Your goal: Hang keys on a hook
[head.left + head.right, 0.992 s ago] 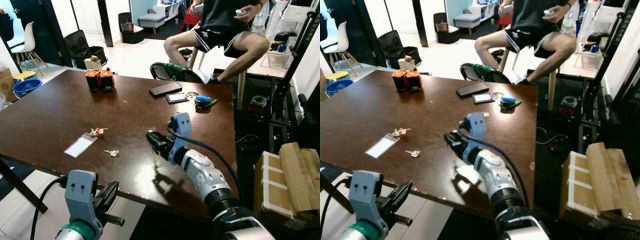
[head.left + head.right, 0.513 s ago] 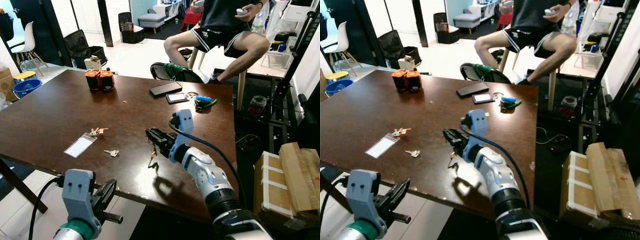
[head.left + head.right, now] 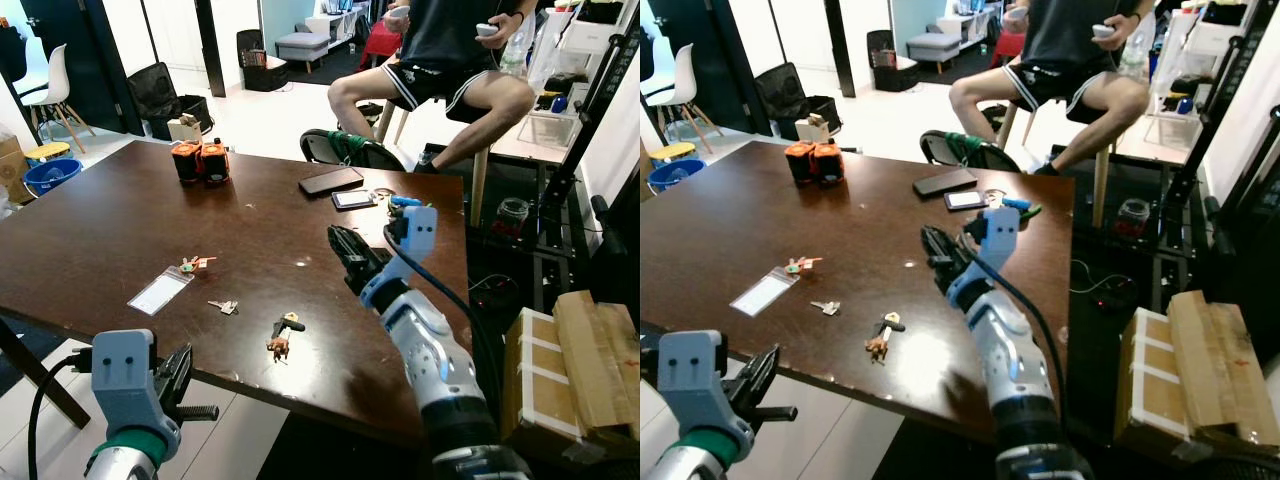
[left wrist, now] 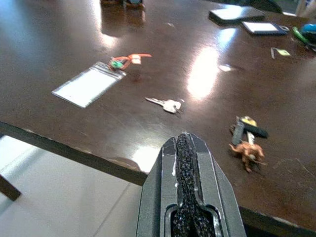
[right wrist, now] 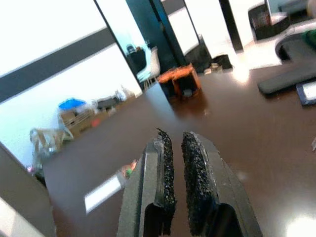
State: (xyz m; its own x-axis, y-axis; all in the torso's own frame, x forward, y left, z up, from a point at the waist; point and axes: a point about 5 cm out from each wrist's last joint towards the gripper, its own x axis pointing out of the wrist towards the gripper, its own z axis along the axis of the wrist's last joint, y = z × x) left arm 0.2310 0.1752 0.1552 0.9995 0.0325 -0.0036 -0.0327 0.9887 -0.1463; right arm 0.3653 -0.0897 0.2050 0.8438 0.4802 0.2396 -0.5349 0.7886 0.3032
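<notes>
- Left eye view: the keys [image 3: 283, 335] are lying flat on the dark brown table [image 3: 100, 230], close to its near edge. They are showing as a small bunch: a black-headed key with a yellow bit at one end and a brownish-orange charm at the other. The right gripper [image 3: 343, 250] is hanging in the air above the table, beyond the keys and apart from them, its two black fingers drawn almost together and holding nothing. The left gripper [image 3: 190, 400] is sitting low, off the table's near edge; from here I cannot tell how its fingers are standing.
- Right eye view: a clear badge sleeve [image 3: 763, 292] with an orange and green clip is lying further to the left, and a single small silver key [image 3: 825, 307] is resting between it and the keys. Two orange-and-black blocks [image 3: 813, 162] are standing at the far side, with a dark phone [image 3: 944, 181] and a second flat device [image 3: 967, 199] near the far right corner. A person [image 3: 1070, 60] is sitting on a stool beyond the table. No writing is coming through clearly enough to read.
- Left wrist view: the left gripper's fingers [image 4: 186, 197] are pressing closed against each other, empty, and pointing over the table edge. The keys [image 4: 246, 140] are lying ahead and to one side, the charm looking like a small brown animal figure.
- Right wrist view: the right gripper's fingers [image 5: 164, 173] are showing a thin slit between their rough black pads, with nothing held, above the table and aimed toward the orange-and-black blocks [image 5: 180, 81].
</notes>
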